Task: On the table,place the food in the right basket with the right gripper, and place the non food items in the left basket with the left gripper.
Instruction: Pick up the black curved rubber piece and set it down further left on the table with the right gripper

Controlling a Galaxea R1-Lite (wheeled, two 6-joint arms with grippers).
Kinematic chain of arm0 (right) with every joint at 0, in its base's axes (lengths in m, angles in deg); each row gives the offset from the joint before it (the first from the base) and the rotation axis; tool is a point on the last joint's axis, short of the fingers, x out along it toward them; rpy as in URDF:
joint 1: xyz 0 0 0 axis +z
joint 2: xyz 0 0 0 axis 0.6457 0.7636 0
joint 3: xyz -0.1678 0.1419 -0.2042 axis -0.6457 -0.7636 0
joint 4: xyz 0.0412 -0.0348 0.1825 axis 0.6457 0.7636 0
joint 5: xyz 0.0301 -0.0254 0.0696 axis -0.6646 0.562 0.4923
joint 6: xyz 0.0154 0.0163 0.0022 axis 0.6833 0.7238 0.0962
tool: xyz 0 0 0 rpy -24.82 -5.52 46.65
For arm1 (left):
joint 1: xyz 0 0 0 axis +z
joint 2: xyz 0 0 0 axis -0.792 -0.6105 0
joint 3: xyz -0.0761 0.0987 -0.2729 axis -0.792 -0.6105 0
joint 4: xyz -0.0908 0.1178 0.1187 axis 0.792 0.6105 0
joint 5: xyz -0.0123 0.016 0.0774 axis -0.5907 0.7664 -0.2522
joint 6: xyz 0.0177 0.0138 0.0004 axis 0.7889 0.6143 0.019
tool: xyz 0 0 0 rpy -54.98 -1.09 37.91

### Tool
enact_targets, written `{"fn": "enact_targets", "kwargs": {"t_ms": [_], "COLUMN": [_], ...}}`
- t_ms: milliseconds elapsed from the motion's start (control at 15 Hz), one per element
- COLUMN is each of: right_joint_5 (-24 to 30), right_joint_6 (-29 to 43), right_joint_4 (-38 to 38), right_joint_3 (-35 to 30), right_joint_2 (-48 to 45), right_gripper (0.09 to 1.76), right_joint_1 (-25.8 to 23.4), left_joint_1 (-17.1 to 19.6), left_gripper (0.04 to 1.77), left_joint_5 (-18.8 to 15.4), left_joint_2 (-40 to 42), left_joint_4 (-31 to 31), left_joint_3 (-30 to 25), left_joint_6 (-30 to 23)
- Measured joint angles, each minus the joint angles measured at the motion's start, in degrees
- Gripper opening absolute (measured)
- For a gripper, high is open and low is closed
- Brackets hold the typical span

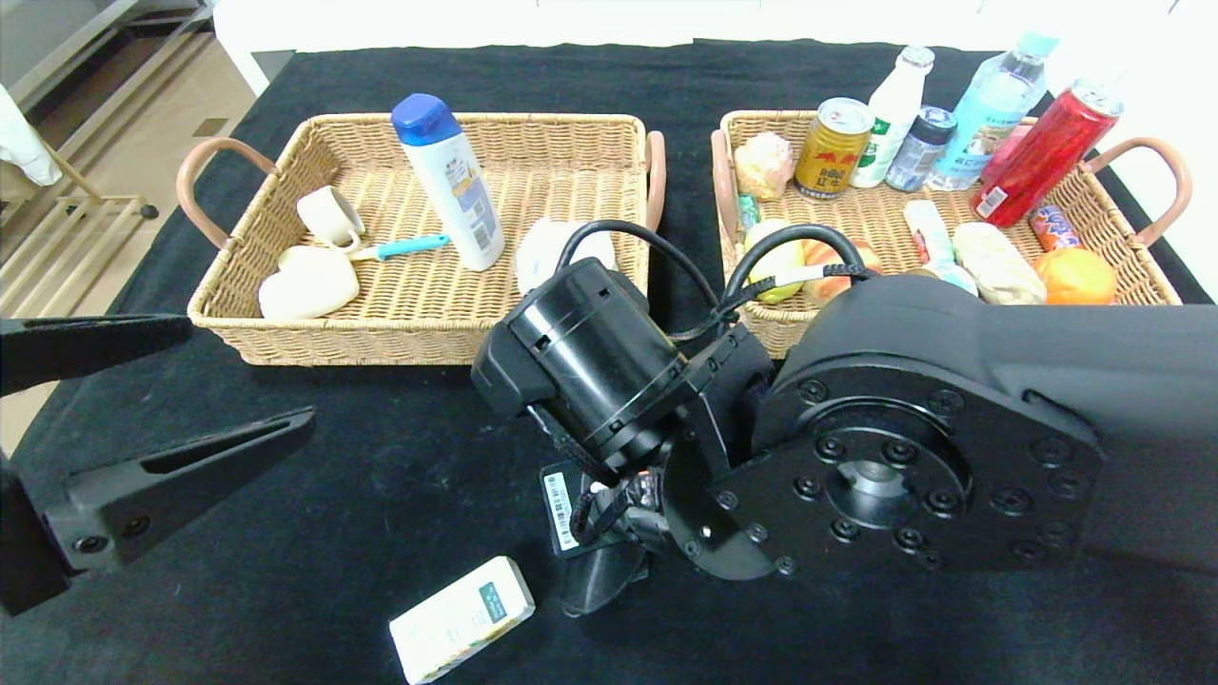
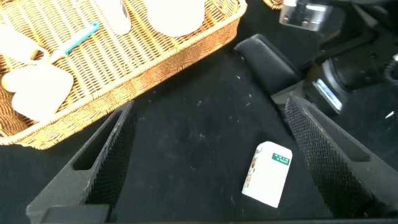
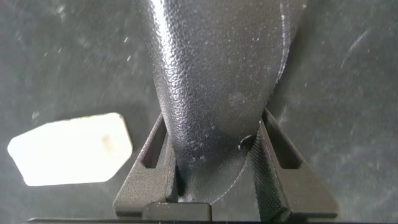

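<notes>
The left gripper (image 1: 190,400) hangs spread and empty left of the carton (image 1: 462,618). The carton, white with a green label, lies flat on the black table (image 1: 362,476), in front of the left basket (image 1: 428,323). Just right of the carton, the right gripper (image 3: 211,180) is clenched on a black glasses case (image 3: 214,74); in the head view the arm mostly hides that case.

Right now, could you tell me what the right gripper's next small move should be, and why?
Probably a short lift straight up. The right gripper is shut on the black glasses case, low over the table beside the white carton. The case is non-food, so it belongs in the left basket, and the open left gripper waits nearby.
</notes>
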Motion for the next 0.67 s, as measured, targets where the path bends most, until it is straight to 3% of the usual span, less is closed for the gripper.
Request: {"fn": "enact_targets", "kwargs": {"t_ms": [333,667], "right_joint_5": [-0.44,-1.44], "right_joint_6": [-0.11,-0.10], "right_joint_4": [-0.11,-0.11], "right_joint_3": [0.62,0.55], "right_joint_2": [1.04,1.23], "right_gripper": [0.73,1.15], "right_joint_1": [-0.44,-0.40], "left_joint_1": [0.00,0.00], "left_gripper": [1.72,1.72], "left_joint_5": [-0.13,-0.13], "left_joint_2": [-0.07,-0.27], "left_joint_4": [-0.02,-0.05], "left_joint_3": [-0.17,-0.33], "left_joint_6": [0.01,0.00]}}
